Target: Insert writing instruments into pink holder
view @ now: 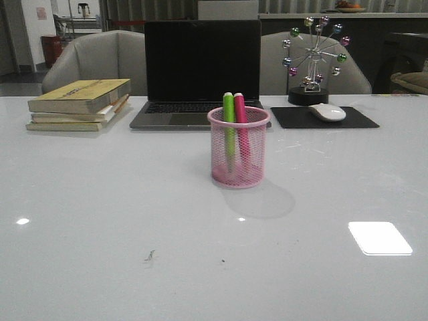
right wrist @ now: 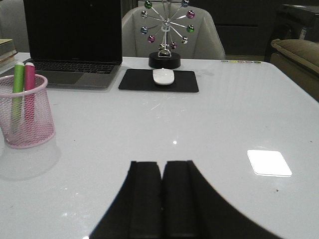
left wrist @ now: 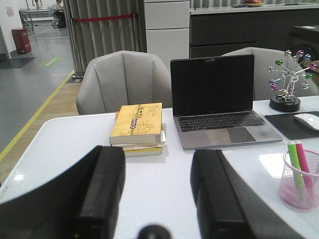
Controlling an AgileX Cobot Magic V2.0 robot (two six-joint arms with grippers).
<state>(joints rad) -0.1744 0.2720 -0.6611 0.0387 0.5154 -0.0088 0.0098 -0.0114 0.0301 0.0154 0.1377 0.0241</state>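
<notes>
Both markers, lime green [view: 229, 120] & pink [view: 241, 124], already stand in the pink holder [view: 239, 157] mid-desk [view: 134, 227]; job looks done. Left gripper [left wrist: 157, 199] agape, empty; right gripper [right wrist: 162, 199] closed, empty, both well clear

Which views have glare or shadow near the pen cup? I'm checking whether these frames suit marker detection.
Front view: a bright rectangular reflection lies on the table right of the pink holder, which casts a soft shadow toward the camera. Right wrist view: the same glare patch sits far from the holder. Left wrist view: the green marker and pink marker look slightly soft.
</notes>
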